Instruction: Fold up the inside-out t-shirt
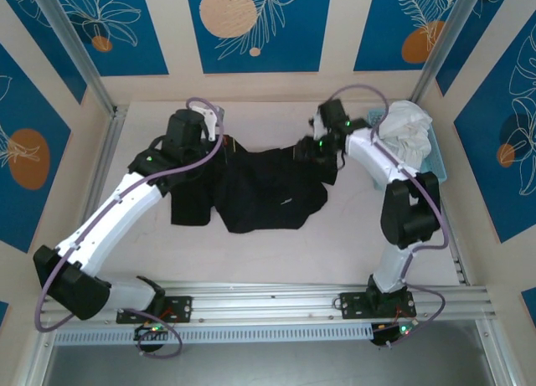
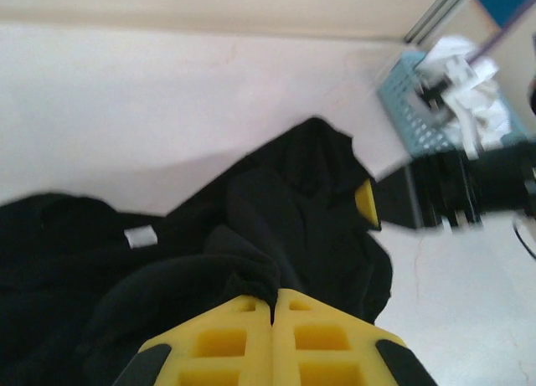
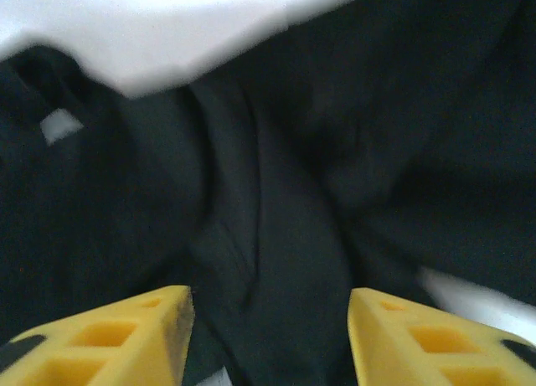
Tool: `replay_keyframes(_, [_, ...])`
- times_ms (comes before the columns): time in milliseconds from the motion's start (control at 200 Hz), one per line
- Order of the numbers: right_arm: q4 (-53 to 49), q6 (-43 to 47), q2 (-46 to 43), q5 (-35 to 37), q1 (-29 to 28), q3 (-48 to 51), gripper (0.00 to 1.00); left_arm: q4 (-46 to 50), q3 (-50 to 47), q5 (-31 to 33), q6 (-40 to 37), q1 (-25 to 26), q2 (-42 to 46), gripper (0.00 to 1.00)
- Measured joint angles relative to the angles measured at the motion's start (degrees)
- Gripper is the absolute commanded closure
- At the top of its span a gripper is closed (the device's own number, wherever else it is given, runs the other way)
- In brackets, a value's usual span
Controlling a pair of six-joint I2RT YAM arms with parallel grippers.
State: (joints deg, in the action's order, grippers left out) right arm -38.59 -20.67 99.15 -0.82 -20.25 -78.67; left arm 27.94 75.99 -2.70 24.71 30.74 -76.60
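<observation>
The inside-out t-shirt (image 1: 260, 193) lies bunched in the middle of the table (image 1: 276, 252), a black heap pulled up at its far edge towards both arms, with its lower hem sagging to the near side. A small white tag (image 2: 141, 236) shows on the cloth to the left.

The left gripper (image 2: 272, 301) is closed tight on a fold at the shirt's far-left corner, the yellow fingers (image 2: 226, 340) pressed together with black cloth pinched at their tips. The right gripper (image 3: 268, 306) stands at the shirt's far-right corner with its fingers spread apart over the fabric. The blurred wrist view leaves it unclear whether they touch the cloth.

On the far right, well apart from the shirt, a white garment (image 1: 406, 126) is piled in a light blue basket (image 1: 435, 164).
</observation>
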Motion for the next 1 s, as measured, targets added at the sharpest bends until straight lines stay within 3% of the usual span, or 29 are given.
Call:
replay_keyframes(105, [4.8, -1.9, -12.0, 0.2, -8.6, 15.2, 0.36, -0.1, -1.4, -0.3, 1.4, 0.0, -0.9, 1.00])
replay_keyframes(220, [12.8, -6.4, -17.1, -1.5, -16.5, 21.1, 0.35, -0.7, -1.6, -0.3, 2.2, 0.0, -0.9, 1.00])
replay_keyframes(370, [24.3, -12.2, -10.2, -0.3, -20.2, 21.3, 0.38, -1.6, -1.6, -0.3, 2.2, 0.0, -0.9, 1.00])
replay_keyframes(715, [34.0, -17.8, 3.4, 3.5, -21.2, 17.1, 0.39, -1.7, -1.9, -0.2, 1.9, 0.0, -0.2, 1.00])
replay_keyframes(780, [35.2, -18.5, 4.8, 3.6, -20.9, 16.5, 0.43, -1.7, -1.9, 0.0, 1.8, 0.0, 0.2, 1.00])
replay_keyframes(885, [35.5, -19.4, 6.9, 4.5, -20.4, 15.1, 0.61, -1.7, -1.9, 0.2, 1.8, -0.2, 0.5, 1.00])
replay_keyframes(1000, [34.8, -18.7, 7.1, 6.3, -20.0, 14.9, 0.74, -1.7, -1.9, 0.3, 1.7, -0.5, 0.9, 1.00])
